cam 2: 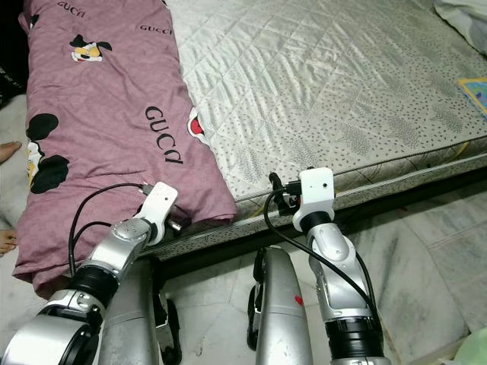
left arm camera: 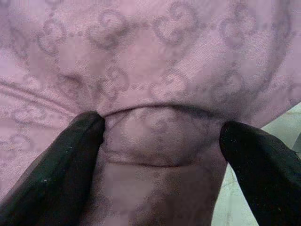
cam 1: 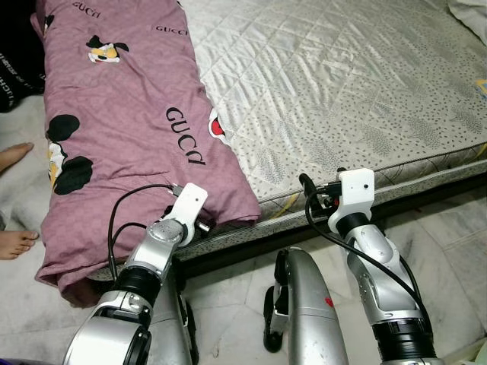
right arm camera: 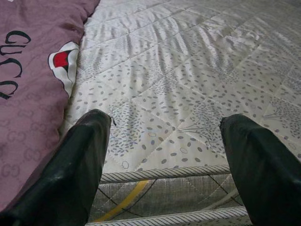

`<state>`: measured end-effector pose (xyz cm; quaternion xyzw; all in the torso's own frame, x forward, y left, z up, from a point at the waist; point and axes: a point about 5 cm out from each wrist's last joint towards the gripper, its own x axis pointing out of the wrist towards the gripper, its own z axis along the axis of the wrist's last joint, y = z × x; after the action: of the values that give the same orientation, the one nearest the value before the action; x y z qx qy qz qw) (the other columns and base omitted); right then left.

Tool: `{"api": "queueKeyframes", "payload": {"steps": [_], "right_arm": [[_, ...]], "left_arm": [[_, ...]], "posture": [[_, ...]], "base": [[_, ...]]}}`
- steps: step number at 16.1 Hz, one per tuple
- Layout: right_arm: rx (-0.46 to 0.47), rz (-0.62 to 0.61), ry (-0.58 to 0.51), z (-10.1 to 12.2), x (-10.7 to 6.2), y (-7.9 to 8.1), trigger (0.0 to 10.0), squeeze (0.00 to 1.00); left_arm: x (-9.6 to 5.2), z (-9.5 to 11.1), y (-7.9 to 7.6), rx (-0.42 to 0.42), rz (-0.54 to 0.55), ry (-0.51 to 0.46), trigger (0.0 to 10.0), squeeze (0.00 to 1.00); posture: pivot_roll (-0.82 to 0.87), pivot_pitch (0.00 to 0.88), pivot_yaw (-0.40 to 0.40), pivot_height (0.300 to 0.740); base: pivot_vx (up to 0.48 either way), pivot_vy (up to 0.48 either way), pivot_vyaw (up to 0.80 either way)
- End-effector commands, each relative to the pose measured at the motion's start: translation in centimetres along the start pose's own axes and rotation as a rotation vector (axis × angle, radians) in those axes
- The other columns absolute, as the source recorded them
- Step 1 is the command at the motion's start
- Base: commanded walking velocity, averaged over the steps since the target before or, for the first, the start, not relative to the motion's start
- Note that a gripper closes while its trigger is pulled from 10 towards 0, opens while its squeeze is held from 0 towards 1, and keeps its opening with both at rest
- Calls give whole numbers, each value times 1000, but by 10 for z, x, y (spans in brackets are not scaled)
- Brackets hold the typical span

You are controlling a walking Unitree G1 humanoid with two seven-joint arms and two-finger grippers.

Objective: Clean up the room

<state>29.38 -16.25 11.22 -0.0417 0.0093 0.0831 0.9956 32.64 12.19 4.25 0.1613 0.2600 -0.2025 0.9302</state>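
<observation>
Purple blanket (cam 1: 129,129) lies along the mattress (cam 1: 342,91) left side, near end draping over the edge. Left gripper (left arm camera: 162,155) spread wide, a fabric fold between its fingers (left arm camera: 61,165), contact unclear. Right gripper (right arm camera: 164,160) spread, empty, at the mattress edge beside the blanket. Person's bare feet (cam 1: 15,243) on the floor left.

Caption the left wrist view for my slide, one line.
Left gripper, jaws open, straddling a fold at the edge of the mauve patterned blanket.

A mauve quilt (cam 1: 129,129), printed with black lettering and cartoon mouse figures, lies rumpled lengthwise along the left side of the mattress (cam 1: 342,99), its near end drooping over the edge.
</observation>
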Motion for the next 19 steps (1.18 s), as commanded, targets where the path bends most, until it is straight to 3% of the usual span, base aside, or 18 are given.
{"api": "queueKeyframes", "payload": {"steps": [1, 2, 4, 6, 10, 11, 13, 19], "right_arm": [[-7, -20, 6, -3, -2, -6, 10000, 0], [-7, -20, 5, -2, -2, -5, 10000, 0], [-4, -10, -6, 0, 3, -2, 10000, 0], [3, -5, -15, 1, 7, 0, 10000, 0], [68, 0, -74, 8, 21, 9, 10000, 0], [87, -6, -85, 9, 24, 11, 10000, 0], [88, 6, -102, 10, 30, 16, 10000, 0], [110, -23, -158, 21, 52, 19, 10000, 0]], "left_arm": [[3, 13, -6, 3, -13, -68, 10000, 0], [2, 20, -5, 9, 0, -112, 10000, 0], [-7, 47, 0, 27, 89, -318, 10000, 0], [-22, 56, 4, 20, 167, -441, 10000, 0], [-72, 51, 29, -162, 445, -663, 10000, 0], [-81, 43, 33, -209, 496, -663, 10000, 0], [-90, 35, 41, -219, 532, -691, 10000, 0], [-85, 48, 45, -195, 563, -720, 10000, 0]], "posture": [[-44, 164, -28, 582], [-40, 160, -28, 582], [-27, 150, -31, 582], [-6, 132, -29, 582], [26, 89, -25, 582], [33, 76, -25, 582], [50, 37, -21, 582], [57, 0, -12, 582]], "base": [[0, 0, 0], [0, 0, 0], [0, 0, 0], [0, 0, 0], [0, 0, 0], [0, 0, 0], [0, 0, 0], [0, 0, 0]]}}
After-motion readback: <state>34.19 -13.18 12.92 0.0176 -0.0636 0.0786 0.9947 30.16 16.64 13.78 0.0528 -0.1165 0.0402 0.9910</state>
